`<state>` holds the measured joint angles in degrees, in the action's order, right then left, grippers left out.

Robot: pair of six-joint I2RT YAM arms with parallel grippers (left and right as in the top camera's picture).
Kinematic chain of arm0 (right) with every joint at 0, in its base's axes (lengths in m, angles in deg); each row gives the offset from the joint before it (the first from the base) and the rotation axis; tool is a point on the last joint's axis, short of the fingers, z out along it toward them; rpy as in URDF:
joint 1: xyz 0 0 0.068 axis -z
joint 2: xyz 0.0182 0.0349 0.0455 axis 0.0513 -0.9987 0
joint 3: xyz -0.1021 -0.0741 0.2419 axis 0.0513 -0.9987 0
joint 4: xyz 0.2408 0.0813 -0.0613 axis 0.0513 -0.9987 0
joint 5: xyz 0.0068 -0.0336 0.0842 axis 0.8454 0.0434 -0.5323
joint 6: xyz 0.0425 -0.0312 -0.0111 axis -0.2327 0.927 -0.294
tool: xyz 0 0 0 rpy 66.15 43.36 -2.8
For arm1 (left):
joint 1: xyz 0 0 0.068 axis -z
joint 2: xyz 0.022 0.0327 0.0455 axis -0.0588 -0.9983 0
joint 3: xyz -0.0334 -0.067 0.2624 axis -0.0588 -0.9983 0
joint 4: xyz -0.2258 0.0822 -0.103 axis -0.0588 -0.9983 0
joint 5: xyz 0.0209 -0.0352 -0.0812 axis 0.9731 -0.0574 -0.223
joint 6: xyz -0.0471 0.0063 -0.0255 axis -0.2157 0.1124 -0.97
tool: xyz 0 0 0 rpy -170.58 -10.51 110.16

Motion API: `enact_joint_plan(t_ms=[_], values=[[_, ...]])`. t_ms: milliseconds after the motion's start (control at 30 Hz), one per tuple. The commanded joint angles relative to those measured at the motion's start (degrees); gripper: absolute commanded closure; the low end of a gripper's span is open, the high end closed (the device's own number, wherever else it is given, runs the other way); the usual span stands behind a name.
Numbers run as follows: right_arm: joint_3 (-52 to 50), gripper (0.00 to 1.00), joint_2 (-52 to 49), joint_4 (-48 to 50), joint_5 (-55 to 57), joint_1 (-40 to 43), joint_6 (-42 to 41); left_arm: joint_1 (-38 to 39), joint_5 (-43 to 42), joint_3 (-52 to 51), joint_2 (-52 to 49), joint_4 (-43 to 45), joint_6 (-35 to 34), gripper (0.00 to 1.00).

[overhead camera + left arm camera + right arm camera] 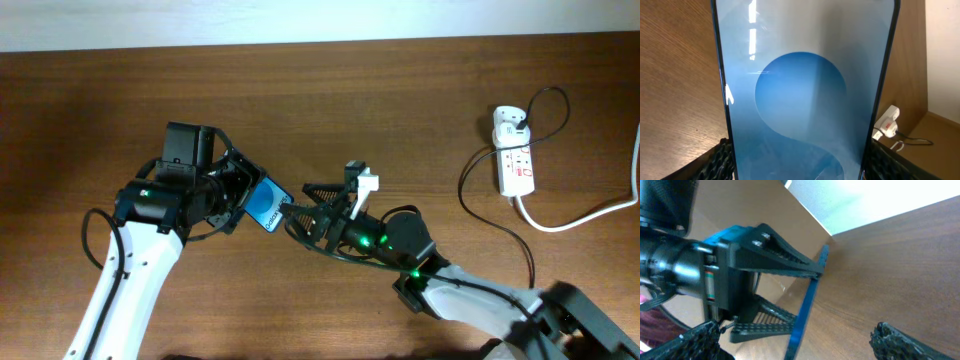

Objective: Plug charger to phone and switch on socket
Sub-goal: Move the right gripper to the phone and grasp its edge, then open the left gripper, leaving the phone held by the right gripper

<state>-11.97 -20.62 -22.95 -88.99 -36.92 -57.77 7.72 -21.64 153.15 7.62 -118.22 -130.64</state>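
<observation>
Filling the left wrist view, the slim rectangular smartphone with a black edge and bright blue screen [805, 90] sits between our left jaws [250, 198]. They pinch it by its long edges and seem to hold it tilted, clear of the brown wooden tabletop [400, 90]. A darker blue circle shows on the glass, streaked with glare. Our right jaws [303, 212] are spread wide with nothing visible between them, and they sit just off the smartphone's free end. We cannot find the connector tip. The long thin black charger cable [463, 185] loops well away to the far side of the right jaws and runs behind our right arm. Its small white plug adapter [510, 122] is seated in the white elongated power strip with red switch markings [517, 168], beside the strip's thick white cord [585, 212]. We see three main risks. Spread fingers this close could knock the smartphone and twist it in an edge-only pinch on smooth glass. Reaching for the cable could drag slack across the strip and tug the adapter loose. Any push on the port could slide the smartphone back through the left jaws.
</observation>
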Motion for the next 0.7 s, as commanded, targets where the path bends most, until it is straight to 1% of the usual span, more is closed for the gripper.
enact_joint_plan(t_ms=[0,33,133,233,267,300,400,467,600,667], values=[[1.5,0.04,-3.4,1.4,1.7,-1.5,-3.3,0.0,-0.9,1.3,0.3,0.4,-0.5,0.45],[1.9,0.06,-3.6,1.4,2.4,-2.4,-3.3,0.0,-0.9,1.3,0.3,0.4,-0.5,0.45],[3.2,0.07,-3.6,1.2,8.2,-5.7,-3.2,0.0,-0.9,1.3,0.3,0.7,-0.5,0.45],[4.0,0.17,-3.7,-1.0,12.1,-7.9,-2.6,0.0,-1.2,1.3,0.3,0.8,-0.5,0.45],[4.2,0.19,-3.7,-1.0,12.5,-8.2,-2.6,0.0,-1.6,1.3,0.3,0.8,-0.5,0.45],[4.4,0.25,-3.7,-1.0,12.5,-8.2,-2.6,0.0,-1.8,1.3,0.3,0.8,-0.5,0.45],[5.0,0.34,-3.8,-1.0,12.5,-8.2,-2.6,0.0,-3.9,1.3,0.3,0.9,-0.5,0.45],[5.0,0.38,-3.8,-1.1,12.5,-8.2,-2.6,0.0,-5.4,1.3,0.3,0.9,-0.5,0.45],[5.4,0.40,-4.7,-3.4,12.5,-8.2,-2.6,0.0,-6.2,1.3,0.3,0.9,-0.5,0.45],[5.4,0.44,-5.3,-3.3,12.5,-8.2,-2.6,0.0,-6.8,1.3,0.3,0.9,-0.5,0.45]])
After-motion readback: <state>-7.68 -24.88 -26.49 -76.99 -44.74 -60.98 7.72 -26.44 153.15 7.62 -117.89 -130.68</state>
